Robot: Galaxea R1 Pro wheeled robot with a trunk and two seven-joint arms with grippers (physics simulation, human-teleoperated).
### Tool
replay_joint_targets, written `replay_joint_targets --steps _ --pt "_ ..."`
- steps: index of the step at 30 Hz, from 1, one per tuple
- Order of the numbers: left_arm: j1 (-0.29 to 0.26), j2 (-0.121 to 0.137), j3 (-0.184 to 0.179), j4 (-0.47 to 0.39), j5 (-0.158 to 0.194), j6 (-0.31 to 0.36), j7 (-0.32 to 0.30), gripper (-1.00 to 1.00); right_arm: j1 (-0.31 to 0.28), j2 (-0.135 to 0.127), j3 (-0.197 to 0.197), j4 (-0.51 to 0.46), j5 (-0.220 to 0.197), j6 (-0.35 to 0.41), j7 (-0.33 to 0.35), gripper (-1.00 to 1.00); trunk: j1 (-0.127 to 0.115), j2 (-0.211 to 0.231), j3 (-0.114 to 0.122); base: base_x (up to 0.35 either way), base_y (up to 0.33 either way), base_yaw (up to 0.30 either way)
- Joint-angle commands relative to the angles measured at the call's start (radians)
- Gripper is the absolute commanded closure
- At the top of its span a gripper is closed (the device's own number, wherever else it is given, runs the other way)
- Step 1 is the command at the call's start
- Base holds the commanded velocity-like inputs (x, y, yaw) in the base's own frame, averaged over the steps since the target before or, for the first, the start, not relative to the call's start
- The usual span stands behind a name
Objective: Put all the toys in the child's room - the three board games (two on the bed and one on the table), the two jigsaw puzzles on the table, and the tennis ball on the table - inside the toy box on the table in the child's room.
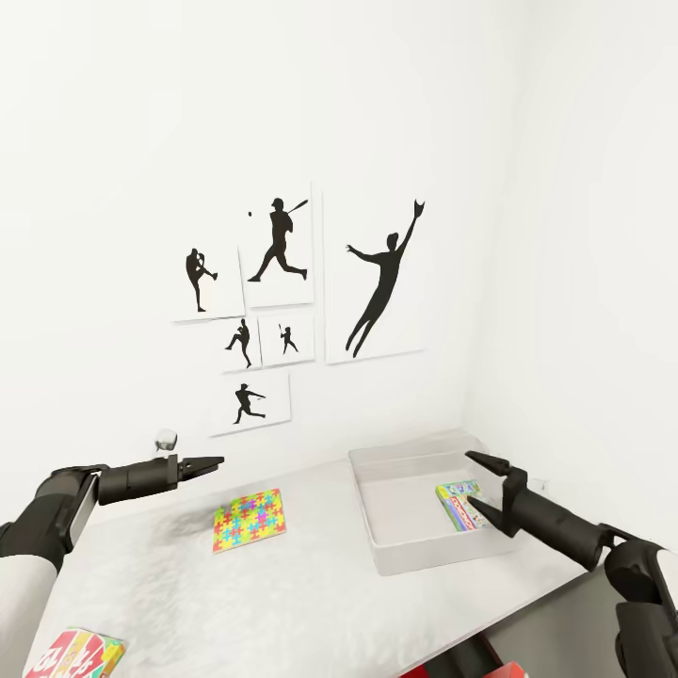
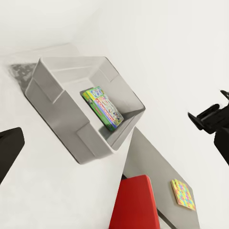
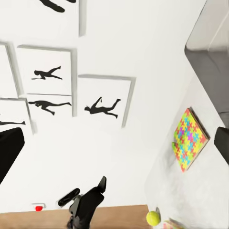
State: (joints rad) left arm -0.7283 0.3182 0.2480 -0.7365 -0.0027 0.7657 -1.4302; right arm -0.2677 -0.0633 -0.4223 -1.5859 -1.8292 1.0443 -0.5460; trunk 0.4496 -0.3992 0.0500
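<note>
The toy box (image 1: 377, 541) stands at the right end of the table (image 1: 282, 603). A green-edged board game (image 1: 460, 504) lies inside it (image 2: 102, 107). One jigsaw puzzle (image 1: 248, 519) lies flat mid-table, left of the box (image 3: 191, 139). A red and yellow board game (image 1: 75, 655) sits at the near left edge. The tennis ball (image 3: 153, 217) rests further along the table. My right gripper (image 1: 482, 482) hangs open and empty over the box's right side. My left gripper (image 1: 215, 463) hovers open and empty above the table's back left. Another jigsaw puzzle (image 2: 183, 194) lies on a grey surface past the table edge.
White walls meet in a corner behind the toy box, with baseball silhouette pictures (image 1: 282, 301) on the left one. A red chair (image 2: 133, 202) stands under the table's near edge (image 1: 461, 664). A small pale part of my left arm shows above the table's back left.
</note>
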Motion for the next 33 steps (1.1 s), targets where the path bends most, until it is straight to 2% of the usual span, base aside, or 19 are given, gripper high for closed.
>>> replay_joint_targets --steps 1,7,23,33 --pt "0.000 -0.001 0.000 0.000 0.000 0.011 -0.003 -1.00 0.007 0.000 0.012 -0.001 -0.010 0.003 0.005 -1.00 0.000 -0.001 0.000 0.000 0.000 0.000" --pt "0.000 -0.002 -0.001 0.000 0.000 0.009 -0.004 -1.00 0.020 0.000 0.033 -0.001 -0.010 0.003 0.032 -1.00 0.000 -0.001 0.000 0.000 0.000 0.000" --pt "0.000 -0.002 -0.002 0.000 0.001 0.010 -0.004 -1.00 0.022 -0.001 0.031 -0.002 -0.010 0.003 0.034 -1.00 0.000 -0.001 0.000 0.000 0.000 0.003" --pt "0.000 -0.002 -0.001 0.000 0.000 0.011 -0.005 -1.00 0.022 -0.001 0.034 -0.002 -0.010 0.003 0.034 -1.00 0.000 -0.001 0.011 -0.028 0.000 0.143"
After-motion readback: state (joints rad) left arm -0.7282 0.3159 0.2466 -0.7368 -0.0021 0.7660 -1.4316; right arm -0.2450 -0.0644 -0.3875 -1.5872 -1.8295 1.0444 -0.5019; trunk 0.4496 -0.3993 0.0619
